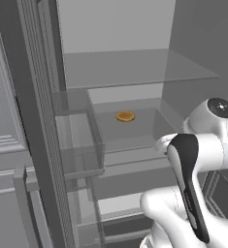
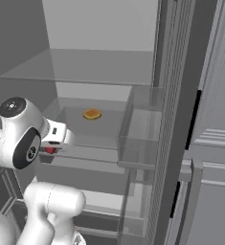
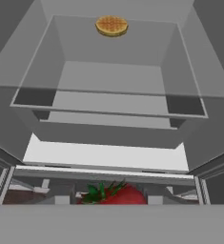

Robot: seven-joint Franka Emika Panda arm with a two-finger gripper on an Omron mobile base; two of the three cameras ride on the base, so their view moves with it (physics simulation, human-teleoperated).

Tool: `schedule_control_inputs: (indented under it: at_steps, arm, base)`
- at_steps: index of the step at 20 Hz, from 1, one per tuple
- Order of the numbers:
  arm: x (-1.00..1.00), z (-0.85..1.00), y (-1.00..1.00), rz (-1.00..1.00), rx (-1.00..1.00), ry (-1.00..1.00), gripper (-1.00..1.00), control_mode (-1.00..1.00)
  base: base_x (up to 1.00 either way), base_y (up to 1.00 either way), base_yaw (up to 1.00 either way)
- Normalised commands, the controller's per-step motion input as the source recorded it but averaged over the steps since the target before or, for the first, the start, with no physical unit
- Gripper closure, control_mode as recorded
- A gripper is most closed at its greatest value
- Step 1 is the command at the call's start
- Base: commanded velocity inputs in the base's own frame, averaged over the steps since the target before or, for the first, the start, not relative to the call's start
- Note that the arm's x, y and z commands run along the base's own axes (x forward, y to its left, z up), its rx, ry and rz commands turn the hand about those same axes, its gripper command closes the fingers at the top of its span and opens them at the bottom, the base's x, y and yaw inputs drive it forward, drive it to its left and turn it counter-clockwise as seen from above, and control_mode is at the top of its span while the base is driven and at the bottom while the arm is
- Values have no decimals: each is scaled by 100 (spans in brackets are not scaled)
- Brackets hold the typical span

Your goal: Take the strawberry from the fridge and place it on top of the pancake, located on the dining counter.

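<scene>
At the bottom of the hand view, the gripper [image 2: 50, 149] pinches the soft, light strawberry [image 3: 119, 195] around its red middle.

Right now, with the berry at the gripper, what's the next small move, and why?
Probably draw the gripper straight back out of the fridge. The strawberry sits at its fingertips and looks held, at the front edge of the shelves, so nothing remains to pick.

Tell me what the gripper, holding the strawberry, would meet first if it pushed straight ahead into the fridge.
Probably the clear drawer's front wall, which lies straight ahead in the hand view; the orange-tan round food sits farther back. Depth is uncertain.
</scene>
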Motion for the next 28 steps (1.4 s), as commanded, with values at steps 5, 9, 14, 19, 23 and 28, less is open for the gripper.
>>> schedule_control_inputs:
  at_steps: [5, 9, 14, 19, 23, 28]
  arm:
    - [0, 0, 0, 0, 0, 0, 100, 100]
    - [0, 0, 0, 0, 0, 0, 100, 100]
    - [0, 0, 0, 0, 0, 0, 100, 100]
    - [0, 0, 0, 0, 0, 0, 100, 100]
    - [0, 0, 0, 0, 0, 0, 100, 100]
    - [0, 0, 0, 0, 0, 0, 100, 100]
  base:
    - [-88, -4, 0]
    - [-100, -5, 0]
    - [-100, 0, 0]
    - [-100, -1, 3]
    - [-100, 0, 2]
    - [-100, 0, 0]
